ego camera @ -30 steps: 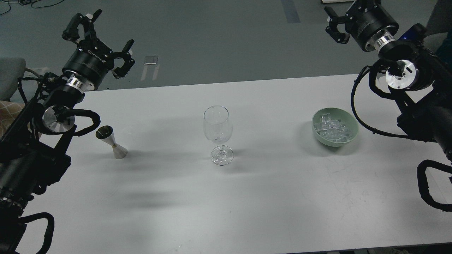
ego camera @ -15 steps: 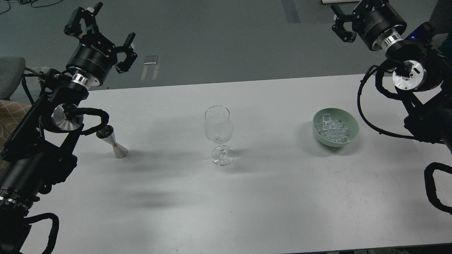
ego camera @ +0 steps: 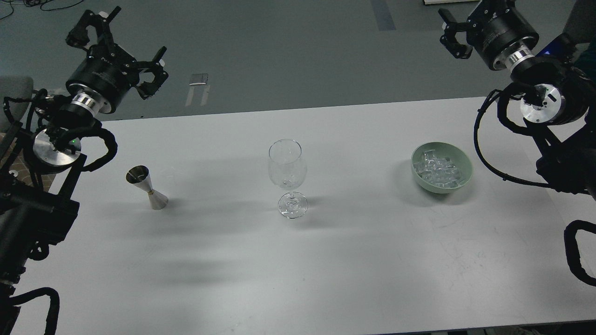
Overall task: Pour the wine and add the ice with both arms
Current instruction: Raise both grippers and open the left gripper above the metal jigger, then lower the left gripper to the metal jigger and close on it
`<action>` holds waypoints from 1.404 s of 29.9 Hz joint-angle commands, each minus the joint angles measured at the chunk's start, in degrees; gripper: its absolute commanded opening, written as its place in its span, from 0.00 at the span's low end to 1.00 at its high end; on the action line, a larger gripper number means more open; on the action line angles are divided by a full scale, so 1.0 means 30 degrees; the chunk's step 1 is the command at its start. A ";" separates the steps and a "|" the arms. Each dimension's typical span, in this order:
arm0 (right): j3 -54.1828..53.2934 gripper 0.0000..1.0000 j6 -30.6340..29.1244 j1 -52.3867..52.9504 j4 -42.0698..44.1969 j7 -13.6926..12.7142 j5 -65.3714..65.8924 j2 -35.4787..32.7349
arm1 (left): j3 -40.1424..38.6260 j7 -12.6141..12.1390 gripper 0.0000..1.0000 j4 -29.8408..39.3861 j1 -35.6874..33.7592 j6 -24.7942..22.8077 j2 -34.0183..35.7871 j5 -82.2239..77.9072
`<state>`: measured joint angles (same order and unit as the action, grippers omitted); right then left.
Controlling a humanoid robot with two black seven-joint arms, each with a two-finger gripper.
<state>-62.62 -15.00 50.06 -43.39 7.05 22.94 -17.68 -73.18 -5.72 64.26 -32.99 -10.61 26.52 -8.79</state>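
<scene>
An empty clear stemmed wine glass (ego camera: 287, 177) stands upright at the middle of the white table (ego camera: 326, 270). A small metal jigger (ego camera: 147, 187) stands to its left. A pale green bowl (ego camera: 463, 177) to the right holds a heap of clear ice cubes (ego camera: 437, 171). My left gripper (ego camera: 118, 39) is open and empty, raised beyond the table's far left corner, well above and behind the jigger. My right gripper (ego camera: 458, 25) is raised beyond the far right corner, above and behind the bowl; its fingers are partly cut off by the frame's top edge and hold nothing that I can see.
Grey floor lies beyond the table's far edge, with a small flat grey object (ego camera: 199, 79) on it. My thick arm links and looped black cables (ego camera: 484, 149) hang over the table's left and right edges.
My left arm has shifted slightly left and up, away from the jigger, which now shows fully. My right gripper has drifted slightly right. Glass, jigger and bowl have not moved.
</scene>
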 commanded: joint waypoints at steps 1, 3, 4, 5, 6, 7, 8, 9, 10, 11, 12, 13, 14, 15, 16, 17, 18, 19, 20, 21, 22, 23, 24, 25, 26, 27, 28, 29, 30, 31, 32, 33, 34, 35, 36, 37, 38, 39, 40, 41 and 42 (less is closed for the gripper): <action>0.0042 1.00 -0.0010 -0.0279 -0.0244 -0.0005 -0.0001 -0.0026 | -0.2139 -0.0609 0.98 0.3294 0.3100 0.0400 0.0534 0.0553; 0.0042 1.00 0.0019 -0.0368 -0.0245 -0.0005 -0.0001 0.0003 | -0.3429 -0.1544 0.99 0.5345 0.5211 0.0895 0.0594 0.1546; 0.0042 1.00 0.0019 -0.0368 -0.0245 -0.0005 -0.0001 0.0004 | -0.4279 -0.1811 0.99 0.6547 0.6617 0.1566 0.0595 0.2162; 0.0042 1.00 0.0019 -0.0368 -0.0245 -0.0005 -0.0001 0.0004 | -0.4693 -0.1872 0.99 0.7023 0.7269 0.1950 0.0595 0.2371; 0.0042 1.00 0.0019 -0.0368 -0.0245 -0.0005 -0.0001 0.0004 | -0.5567 -0.1902 0.99 0.7811 0.8552 0.2505 0.0537 0.2634; 0.0042 1.00 0.0019 -0.0368 -0.0245 -0.0005 -0.0001 0.0033 | -0.5982 -0.1902 0.98 0.8109 0.9115 0.2714 0.0449 0.2724; 0.0042 1.00 0.0019 -0.0368 -0.0245 -0.0005 -0.0001 0.0033 | -0.6392 -0.1931 0.98 0.8373 0.9643 0.2861 0.0332 0.2754; 0.0071 1.00 0.0019 -0.0368 -0.0245 -0.0005 -0.0001 0.0062 | -0.7151 -0.1902 0.98 0.8811 1.0664 0.3036 0.0128 0.2957; 0.0071 1.00 0.0019 -0.0397 -0.0245 -0.0005 -0.0001 0.0091 | -0.7912 -0.1960 0.98 0.9308 1.1718 0.3154 -0.0251 0.3365; 0.0100 1.00 0.0019 -0.0398 -0.0245 -0.0005 -0.0001 0.0092 | -0.8268 -0.1990 0.99 0.9545 1.2251 0.3213 -0.0429 0.3601; 0.0100 1.00 0.0019 -0.0398 -0.0216 -0.0005 -0.0001 0.0121 | -0.8939 -0.2019 0.98 1.0070 1.3271 0.3330 -0.0721 0.4126; 0.0129 1.00 0.0019 -0.0398 -0.0216 -0.0005 -0.0001 0.0150 | -0.9206 -0.2048 0.98 1.0365 1.3745 0.3418 -0.0869 0.4363; 0.0130 1.00 0.0019 -0.0398 -0.0216 -0.0005 -0.0001 0.0150 | -0.9470 -0.2077 0.98 1.0745 1.4243 0.3477 -0.0986 0.4597; 0.0159 1.00 0.0019 -0.0427 -0.0216 -0.0005 -0.0001 0.0150 | -1.0053 -0.2136 0.98 1.1619 1.5263 0.3709 -0.1335 0.5064; 0.0159 1.00 0.0048 -0.0456 -0.0216 -0.0005 -0.0001 0.0150 | -1.0494 -0.2165 0.98 1.2208 1.6144 0.3886 -0.1803 0.5358; 0.0159 1.00 0.0078 -0.0485 -0.0216 -0.0005 0.0028 0.0150 | -1.0585 -0.2166 0.98 1.2301 1.6587 0.3858 -0.2156 0.5361; 0.0188 1.00 0.0194 -0.0573 -0.0216 -0.0005 -0.0001 0.0179 | -1.0615 -0.2166 0.98 1.2302 1.7549 0.3829 -0.2942 0.5361; 0.0188 1.00 0.0195 -0.0574 -0.0216 -0.0005 -0.0001 0.0179 | -1.0615 -0.2166 0.98 1.2302 1.7559 0.3829 -0.2950 0.5361; 0.0188 1.00 0.0195 -0.0603 -0.0216 -0.0005 -0.0001 0.0179 | -1.0615 -0.2166 0.98 1.2302 1.7762 0.3829 -0.3153 0.5361; 0.0188 1.00 0.0195 -0.0603 -0.0216 -0.0005 -0.0001 0.0179 | -1.0528 -0.2195 0.98 1.2302 1.8170 0.3713 -0.3532 0.5361; 0.0188 1.00 0.0195 -0.0632 -0.0216 -0.0005 -0.0001 0.0179 | -1.0469 -0.2195 0.99 1.2302 1.8638 0.3509 -0.3826 0.5361; 0.0217 1.00 0.0195 -0.0632 -0.0216 -0.0005 -0.0001 0.0179 | -1.0440 -0.2224 0.98 1.2302 1.8846 0.3362 -0.4003 0.5361; 0.0218 1.00 0.0195 -0.0661 -0.0216 -0.0005 0.0028 0.0179 | -1.0294 -0.2282 0.99 1.2302 1.9051 0.3099 -0.4353 0.5361; 0.0247 1.00 0.0224 -0.0661 -0.0216 -0.0005 -0.0001 0.0179 | -1.0206 -0.2370 0.99 1.2302 1.9111 0.2981 -0.4530 0.5361; 0.0247 1.00 0.0224 -0.0690 -0.0216 -0.0005 0.0028 0.0179 | -1.0060 -0.2458 0.99 1.2302 1.9140 0.2921 -0.4706 0.5361; 0.0247 1.00 0.0224 -0.0720 -0.0216 -0.0005 0.0028 0.0179 | -0.9798 -0.2662 0.99 1.2273 1.9199 0.2892 -0.4998 0.5361; 0.0247 1.00 0.0224 -0.0720 -0.0216 -0.0005 0.0028 0.0179 | -0.9679 -0.2693 0.99 1.2272 1.9228 0.2891 -0.5175 0.5303; 0.0247 1.00 0.0224 -0.0720 -0.0216 -0.0005 0.0028 0.0150 | -0.9504 -0.2722 0.99 1.2272 1.9229 0.2920 -0.5438 0.5303; 0.0247 1.00 0.0224 -0.0720 -0.0216 -0.0005 0.0028 0.0179 | -0.9328 -0.2751 0.99 1.2243 1.9229 0.2921 -0.5759 0.5274; 0.0247 1.00 0.0224 -0.0720 -0.0216 -0.0005 0.0028 0.0179 | -0.9210 -0.2781 0.99 1.2243 1.9229 0.2921 -0.5879 0.5274; 0.0247 1.00 0.0224 -0.0749 -0.0216 -0.0005 0.0028 0.0179 | -0.9035 -0.2810 0.99 1.2214 1.9229 0.2921 -0.5996 0.5274; 0.0247 1.00 0.0253 -0.0836 -0.0216 -0.0005 0.0028 0.0179 | -0.8598 -0.2897 0.99 1.2069 1.9200 0.2950 -0.6113 0.5129; 0.0276 1.00 0.0312 -0.0837 -0.0216 -0.0005 0.0028 0.0179 | -0.8362 -0.2927 0.99 1.1893 1.9141 0.3037 -0.6230 0.4982; 0.0276 1.00 0.0370 -0.0837 -0.0216 -0.0034 0.0028 0.0179 | -0.8127 -0.2956 0.99 1.1369 1.8938 0.3067 -0.6608 0.4546; 0.0276 1.00 0.0400 -0.0866 -0.0216 -0.0006 0.0028 0.0179 | -0.8009 -0.2957 0.99 1.0813 1.8646 0.3038 -0.7221 0.3816; 0.0276 1.00 0.0429 -0.0925 -0.0245 -0.0005 0.0028 0.0179 | -0.7979 -0.2957 0.99 1.0575 1.8382 0.3038 -0.7547 0.3403; 0.0276 1.00 0.0430 -0.0983 -0.0245 -0.0005 0.0028 0.0179 | -0.7950 -0.2986 0.99 1.0138 1.7857 0.3067 -0.8130 0.2819; 0.0276 1.00 0.0430 -0.1013 -0.0245 -0.0034 0.0028 0.0179 | -0.7949 -0.2986 0.99 0.9902 1.7591 0.3067 -0.8368 0.2639; 0.0276 1.00 0.0430 -0.1042 -0.0245 -0.0006 0.0028 0.0179 | -0.7949 -0.2986 0.99 0.9638 1.7385 0.3038 -0.8515 0.2521; 0.0276 1.00 0.0430 -0.1071 -0.0245 -0.0034 0.0028 0.0150 | -0.7949 -0.2957 0.99 0.8968 1.6919 0.3038 -0.8662 0.2462; 0.0276 1.00 0.0430 -0.1072 -0.0245 -0.0035 0.0028 0.0150 | -0.7949 -0.2928 0.99 0.8353 1.6392 0.3009 -0.8692 0.2461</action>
<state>-61.78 -13.71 47.01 -44.10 7.00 23.03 -17.14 -97.08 -14.65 93.47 19.56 -1.46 1.62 -0.57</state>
